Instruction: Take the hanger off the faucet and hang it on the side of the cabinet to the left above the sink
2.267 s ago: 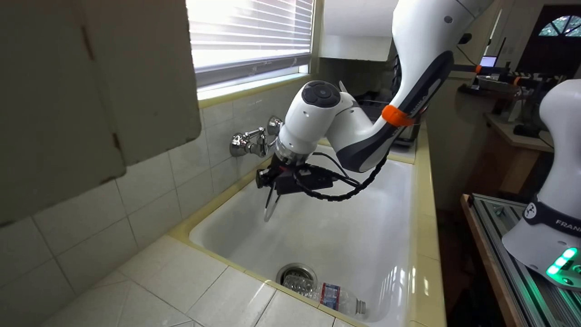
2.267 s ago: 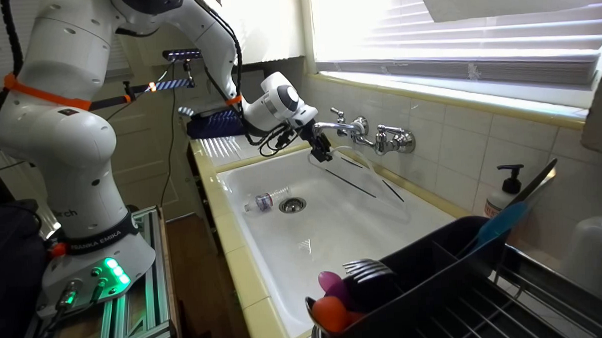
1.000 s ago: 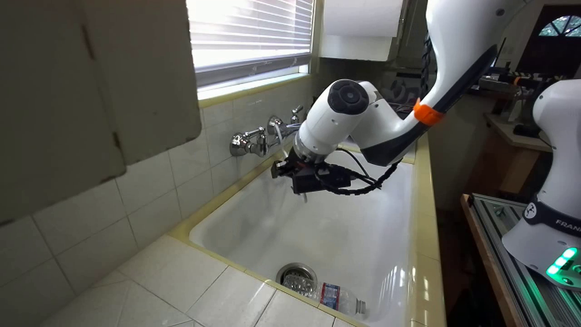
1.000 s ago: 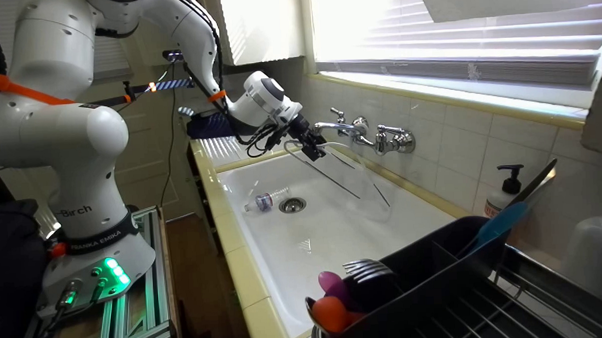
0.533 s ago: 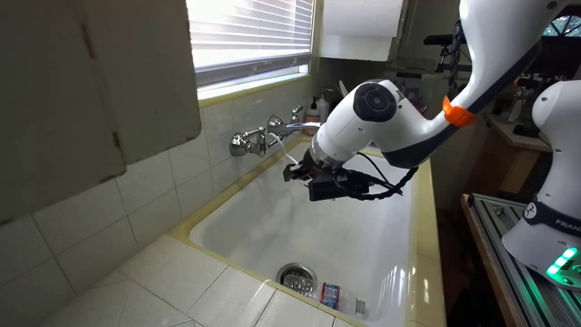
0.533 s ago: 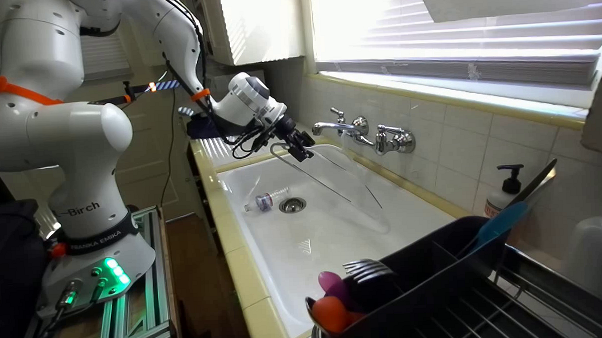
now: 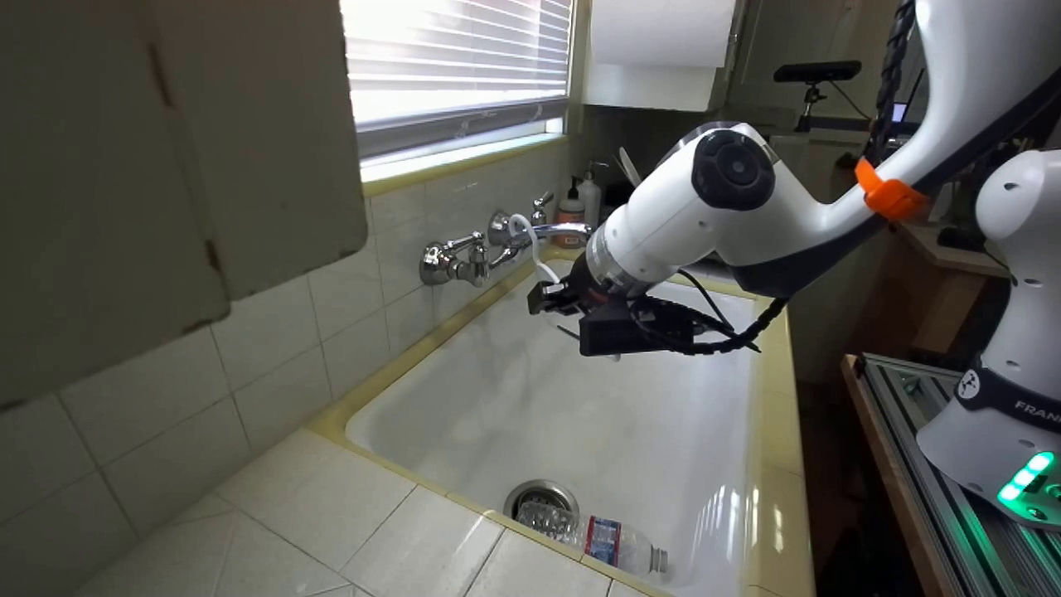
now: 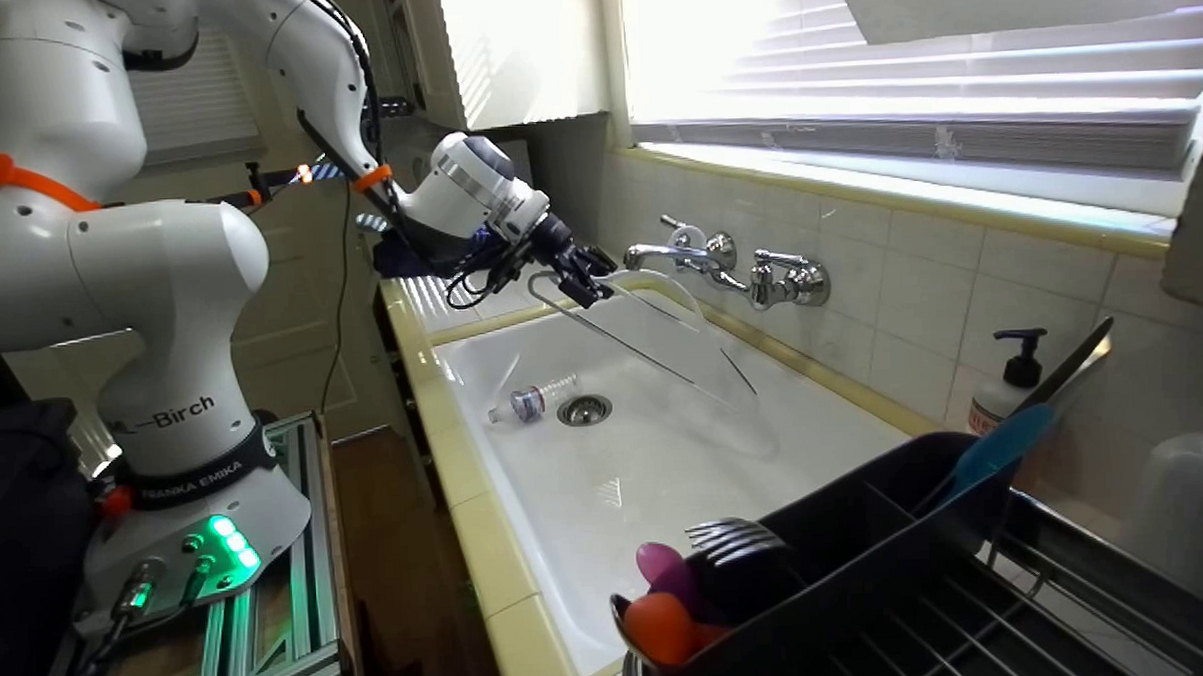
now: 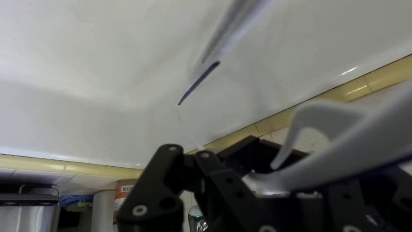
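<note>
The pale hanger (image 8: 659, 274) is held above the sink (image 7: 630, 431), its two arms spreading down over the basin. My gripper (image 8: 599, 280) is closed around the neck below its hook (image 7: 533, 245). In the wrist view the fingertips of my gripper (image 9: 258, 139) come together beside the white hanger body (image 9: 357, 148); the exact pinch spot is partly covered. The chrome faucet (image 8: 679, 253) sticks out of the tiled wall. In an exterior view the hook overlaps the faucet (image 7: 559, 229); contact cannot be told. The grey-beige cabinet (image 7: 166, 166) fills the upper left, well away from the gripper.
A clear plastic bottle (image 7: 603, 541) lies in the basin by the drain (image 7: 541, 497). A black utensil holder and dish rack (image 8: 849, 539) stand at the sink's end, with soap bottles (image 8: 1018, 383) behind. A blind-covered window (image 7: 464, 66) is above the faucet.
My gripper has drawn back from the wall and faucet toward the robot base, carrying the hanger along. It is slightly higher than half a second ago, and the hook now shows clearly.
</note>
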